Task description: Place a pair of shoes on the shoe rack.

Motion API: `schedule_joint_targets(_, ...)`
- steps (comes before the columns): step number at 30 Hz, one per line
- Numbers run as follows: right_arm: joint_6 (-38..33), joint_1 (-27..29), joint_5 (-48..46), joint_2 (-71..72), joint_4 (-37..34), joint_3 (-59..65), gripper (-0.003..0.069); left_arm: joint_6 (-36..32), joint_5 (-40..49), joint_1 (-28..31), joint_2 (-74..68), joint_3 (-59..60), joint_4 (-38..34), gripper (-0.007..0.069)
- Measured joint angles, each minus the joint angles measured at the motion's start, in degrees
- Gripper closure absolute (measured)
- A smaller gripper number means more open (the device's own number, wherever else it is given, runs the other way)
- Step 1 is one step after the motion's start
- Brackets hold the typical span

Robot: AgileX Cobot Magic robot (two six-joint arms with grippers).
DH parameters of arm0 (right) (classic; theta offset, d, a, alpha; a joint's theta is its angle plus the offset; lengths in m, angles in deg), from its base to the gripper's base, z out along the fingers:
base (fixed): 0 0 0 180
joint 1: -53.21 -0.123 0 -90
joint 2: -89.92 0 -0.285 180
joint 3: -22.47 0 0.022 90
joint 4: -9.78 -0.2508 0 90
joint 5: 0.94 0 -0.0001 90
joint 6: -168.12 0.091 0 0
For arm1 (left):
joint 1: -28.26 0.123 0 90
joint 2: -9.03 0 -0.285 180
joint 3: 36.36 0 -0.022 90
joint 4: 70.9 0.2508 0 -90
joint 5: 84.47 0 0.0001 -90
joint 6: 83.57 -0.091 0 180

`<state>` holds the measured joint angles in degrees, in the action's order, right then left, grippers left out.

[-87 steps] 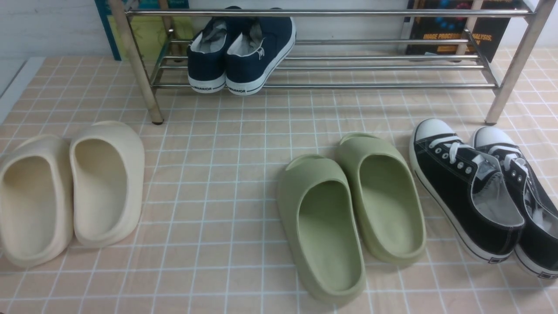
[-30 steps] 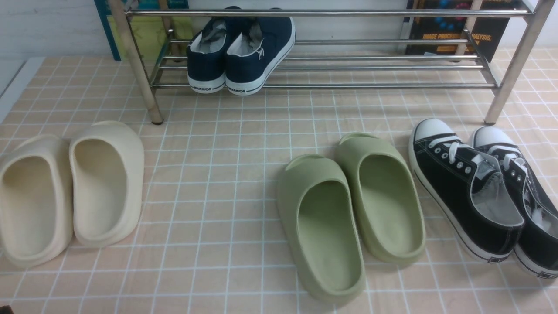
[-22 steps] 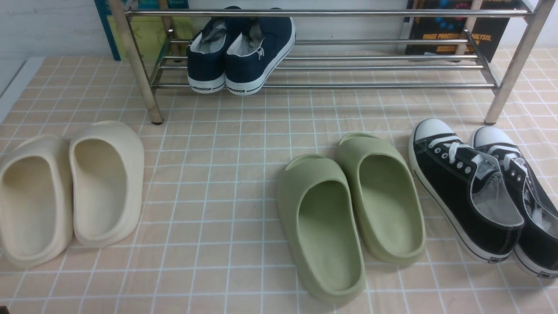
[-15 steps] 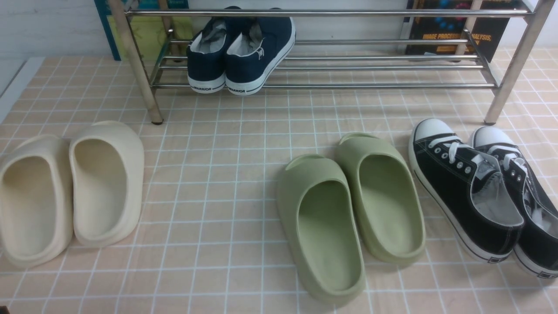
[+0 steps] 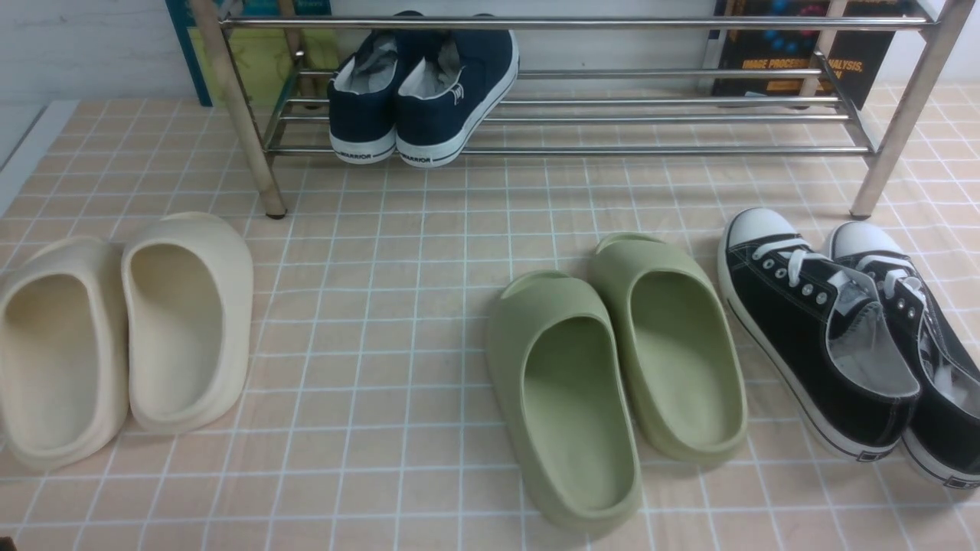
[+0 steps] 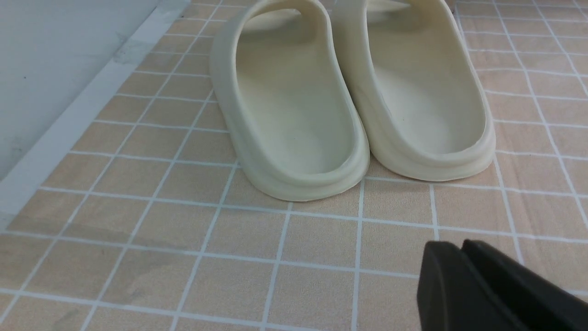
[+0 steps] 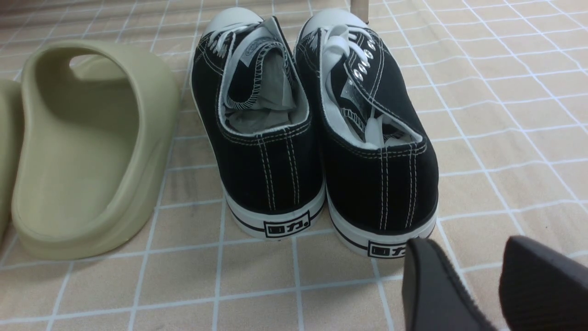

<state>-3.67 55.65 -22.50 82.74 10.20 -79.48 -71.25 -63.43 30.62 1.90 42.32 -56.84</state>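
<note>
Tiled bench (image 5: 429, 367) carries everything; navy canvas sneakers (image 5: 421, 92) sit on the chrome shoe rack (image 5: 651, 115). I judge them light, soft-walled, best pinched at the heel. Left gripper (image 6: 461, 250) clenched empty, right gripper (image 7: 464, 257) released.

Looks like staged lab tabletop: peach grid-pattern cloth (image 5: 429, 252), chrome-steel shoe rack (image 5: 612, 115), textbooks (image 5: 796, 53) propped behind against white wall.

You can read "WARRIOR" on the white heel soles of the navy shoes (image 5: 417, 92). A dark book cover (image 5: 796, 53) behind the rack reads partly "ANALYSIS". The black sneakers (image 7: 317, 124) carry heel labels with Chinese characters ending "力".
</note>
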Motion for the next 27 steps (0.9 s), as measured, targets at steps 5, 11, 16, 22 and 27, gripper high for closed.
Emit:
schedule_joint_targets(5, 0.0, 0.0, 0.0, 0.0, 0.0, 0.0, 0.042, 0.0, 0.0, 0.0, 0.0, 0.0, 0.0, 0.0548)
schedule_joint_targets(11, 0.0, 0.0, 0.0, 0.0, 0.0, 0.0, 0.042, 0.0, 0.0, 0.0, 0.0, 0.0, 0.1, 0.0543)
schedule_joint_targets(16, 0.0, 0.0, 0.0, 0.0, 0.0, 0.0, 0.042, 0.0, 0.0, 0.0, 0.0, 0.0, 0.1, 0.0538)
schedule_joint_targets(22, 0.0, 0.0, 0.0, 0.0, 0.0, 0.0, 0.042, 0.0, 0.0, 0.0, 0.0, 0.0, 0.2, 0.0538)
schedule_joint_targets(27, 0.0, 0.0, 0.0, 0.0, 0.0, 0.0, 0.042, 0.0, 0.0, 0.0, 0.0, 0.0, 0.2, 0.0538)
